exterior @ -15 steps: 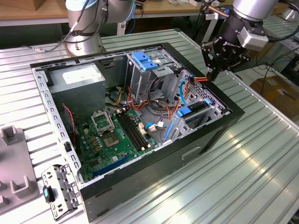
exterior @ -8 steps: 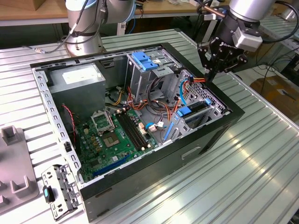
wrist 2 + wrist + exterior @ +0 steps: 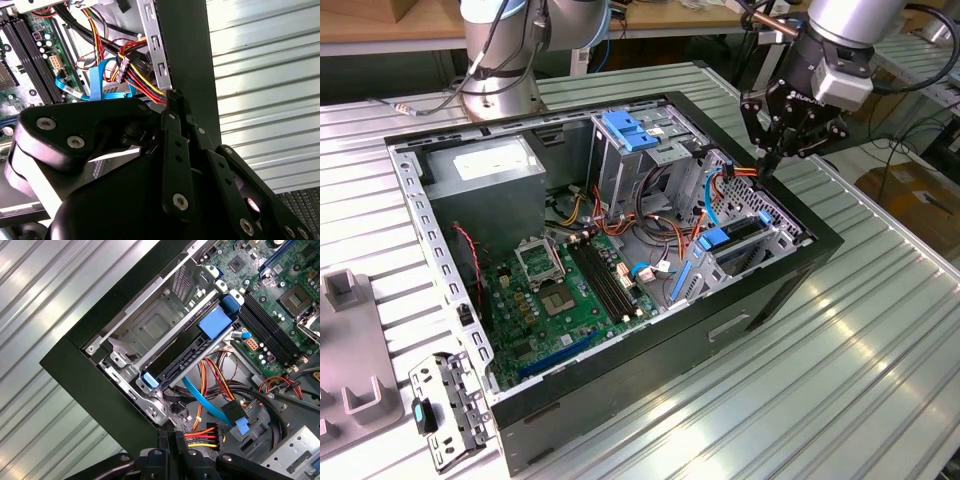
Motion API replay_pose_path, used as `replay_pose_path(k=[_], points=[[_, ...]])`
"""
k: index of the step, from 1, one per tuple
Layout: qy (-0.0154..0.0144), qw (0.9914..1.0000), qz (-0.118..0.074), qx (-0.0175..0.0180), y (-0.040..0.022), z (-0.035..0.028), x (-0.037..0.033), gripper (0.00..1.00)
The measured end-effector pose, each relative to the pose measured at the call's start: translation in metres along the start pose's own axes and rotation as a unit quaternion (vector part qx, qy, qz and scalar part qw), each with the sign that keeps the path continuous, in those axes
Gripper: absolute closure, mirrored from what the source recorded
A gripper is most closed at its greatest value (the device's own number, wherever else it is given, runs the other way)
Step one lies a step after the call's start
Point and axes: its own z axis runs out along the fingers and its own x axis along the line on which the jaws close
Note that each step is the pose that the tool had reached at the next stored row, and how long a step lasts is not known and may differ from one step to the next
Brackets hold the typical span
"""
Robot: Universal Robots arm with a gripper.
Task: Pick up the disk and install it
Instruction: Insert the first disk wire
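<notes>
Disk point(image 3: 738, 238) sits inside the computer case point(image 3: 740, 330), slotted into the metal drive bay at the case's corner on the exterior view's right, its blue carrier tab showing on top and its dark body lying between the bay's rails. In the first wrist view the disk point(image 3: 200, 347) lies flat in that bay, blue pieces at both ends, with the bay's bare metal floor beside it. Just beside the bay runs a flat blue cable point(image 3: 205, 402), and a bundle of red, yellow and orange wires point(image 3: 202, 436) ends in a connector right by the claw's tips. And the claw point(image 3: 767, 160) hangs above the case's edge, over those wires and a little way from the disk, fingers drawn together to a point and pinching the wire bundle. In the second wrist view the claw point(image 3: 172, 95) meets at that same wire bundle. Further in, the green motherboard point(image 3: 575, 290) lies on the case floor, and a tall metal cage with a blue latch point(image 3: 625, 128) stands behind. The case rests on a ribbed metal surface point(image 3: 840, 380).
</notes>
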Motion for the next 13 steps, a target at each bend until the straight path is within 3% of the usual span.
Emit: replay_pose_path(k=[4, 8, 9, 12, 13], points=[[0.0001, 1.0, 0.002, -0.0001, 0.0001, 0.0, -0.0001, 0.83], [0.001, 0.99954, 0.03, -0.0005, 0.0001, 0.0, -0.0001, 0.83], [0.0016, 0.99895, 0.046, -0.0008, 0.0004, 0.0, -0.0005, 0.83], [0.0016, 0.99889, 0.047, -0.0008, 0.0051, -0.0002, -0.0052, 0.83], [0.0019, 0.9985, 0.055, -0.0009, 0.0055, -0.0002, -0.0055, 0.83]])
